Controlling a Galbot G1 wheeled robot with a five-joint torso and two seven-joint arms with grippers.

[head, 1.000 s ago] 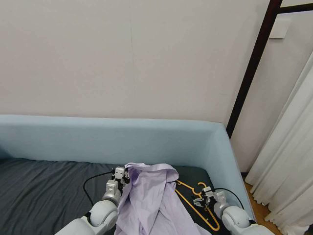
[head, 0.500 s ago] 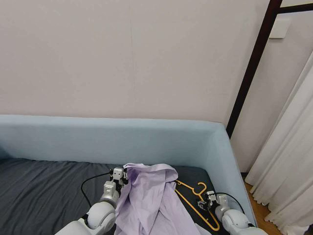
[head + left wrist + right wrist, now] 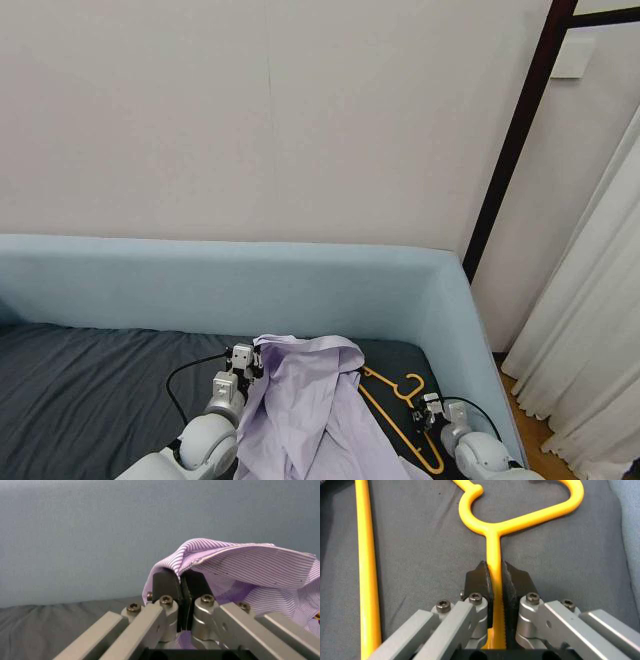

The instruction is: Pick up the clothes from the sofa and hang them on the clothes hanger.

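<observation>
Purple striped shirt (image 3: 300, 400) heaped on sofa seat (image 3: 90, 390), its edge clamped in left end effector (image 3: 181, 581). Yellow hanger (image 3: 493, 543) lies flat on the seat beside it, neck clamped by right end effector (image 3: 496, 573).

Home room: blue sofa (image 3: 250, 290), white curtain (image 3: 590, 370) (plain wall (image 3: 250, 120) behind).

— What does my left wrist camera show?
— I see my left gripper (image 3: 180, 580), jaws pressed together, pinching the edge of a purple striped shirt (image 3: 250, 567). Behind it, a pale blue sofa back (image 3: 75, 536) meets a dark grey seat (image 3: 40, 626).
</observation>
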